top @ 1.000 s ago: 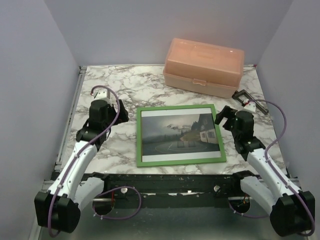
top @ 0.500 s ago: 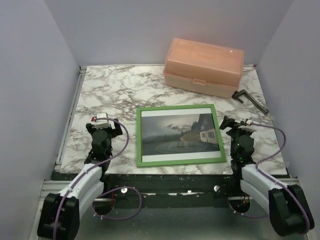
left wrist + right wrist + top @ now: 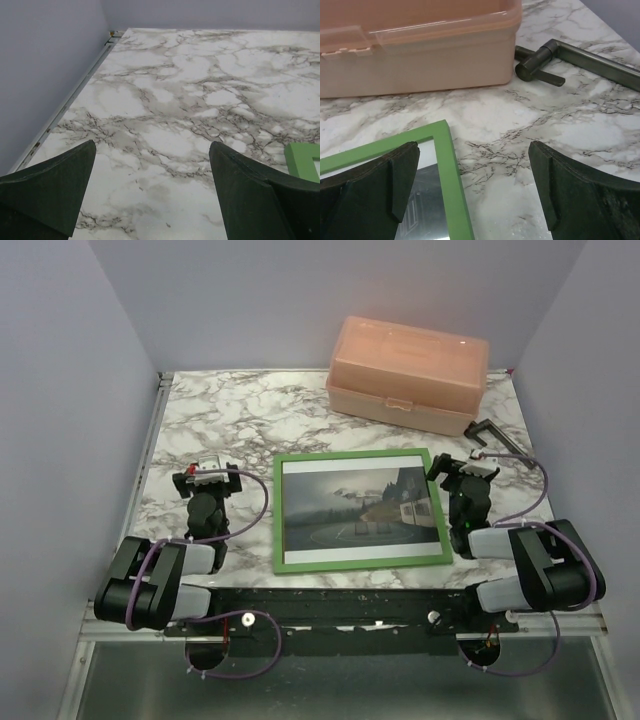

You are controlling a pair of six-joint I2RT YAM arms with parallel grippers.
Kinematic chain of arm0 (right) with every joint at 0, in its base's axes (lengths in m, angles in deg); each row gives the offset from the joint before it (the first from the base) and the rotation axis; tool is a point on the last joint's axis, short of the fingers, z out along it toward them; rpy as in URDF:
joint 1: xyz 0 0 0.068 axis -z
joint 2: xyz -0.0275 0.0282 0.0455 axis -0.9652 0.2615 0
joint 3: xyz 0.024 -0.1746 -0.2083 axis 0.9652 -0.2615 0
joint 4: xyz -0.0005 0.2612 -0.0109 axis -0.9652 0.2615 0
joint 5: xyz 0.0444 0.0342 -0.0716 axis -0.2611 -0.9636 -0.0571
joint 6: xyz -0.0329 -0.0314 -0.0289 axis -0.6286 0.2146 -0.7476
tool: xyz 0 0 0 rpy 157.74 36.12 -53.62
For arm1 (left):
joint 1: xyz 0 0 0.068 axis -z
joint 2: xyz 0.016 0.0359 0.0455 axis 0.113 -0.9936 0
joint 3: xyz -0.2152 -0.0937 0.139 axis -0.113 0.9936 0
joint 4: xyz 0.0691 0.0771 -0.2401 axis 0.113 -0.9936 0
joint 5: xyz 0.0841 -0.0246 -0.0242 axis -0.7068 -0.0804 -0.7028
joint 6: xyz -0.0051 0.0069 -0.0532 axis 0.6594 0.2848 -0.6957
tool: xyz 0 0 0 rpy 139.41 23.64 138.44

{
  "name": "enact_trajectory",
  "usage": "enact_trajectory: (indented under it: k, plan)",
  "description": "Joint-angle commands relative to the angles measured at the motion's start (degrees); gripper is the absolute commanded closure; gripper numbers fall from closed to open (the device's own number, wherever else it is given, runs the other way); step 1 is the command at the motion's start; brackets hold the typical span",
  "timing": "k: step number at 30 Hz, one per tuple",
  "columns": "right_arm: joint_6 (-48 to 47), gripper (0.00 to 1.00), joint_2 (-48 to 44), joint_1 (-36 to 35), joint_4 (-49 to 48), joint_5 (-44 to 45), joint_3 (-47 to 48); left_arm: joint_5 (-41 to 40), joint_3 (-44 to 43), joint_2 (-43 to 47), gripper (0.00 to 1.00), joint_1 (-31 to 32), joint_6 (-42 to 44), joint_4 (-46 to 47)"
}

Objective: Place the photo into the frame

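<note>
Both arms sit folded low at the near edge of the table (image 3: 230, 420).

Left gripper (image 3: 210, 477): jaws spread wide, nothing between them. It sits over bare marble, near the left side of the frame (image 3: 278, 515) and apart from it.

Right gripper (image 3: 465, 468): jaws spread wide, nothing held. It sits at the frame's far right corner. In the wrist view one finger overlaps the green edge and the other is over marble. It is not in contact with the frame.

The frame lies flat between the two grippers, green face up, close to the near edge. The photo (image 3: 360, 505) lies within its opening, picture side up.

Beyond the right gripper, a dark metal angled bar (image 3: 497, 441) rests on the marble. Just beside it, at the far right, stands a closed peach plastic box (image 3: 408, 375).
</note>
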State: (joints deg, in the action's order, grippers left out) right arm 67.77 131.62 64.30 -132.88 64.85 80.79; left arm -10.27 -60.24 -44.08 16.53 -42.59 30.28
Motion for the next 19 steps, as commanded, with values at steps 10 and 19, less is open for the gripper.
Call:
enact_trajectory:
  k: [10,19]
  plan:
    - [-5.44,0.00,15.36,0.88,-20.66,-1.86,-0.53,2.62,-4.85,1.37,0.01,-2.38,-1.30,-1.57]
    - [-5.33,0.00,14.92,0.93,-20.03,-1.73,-0.99,3.87,-5.56,1.59,0.01,-3.08,-1.30,-3.36]
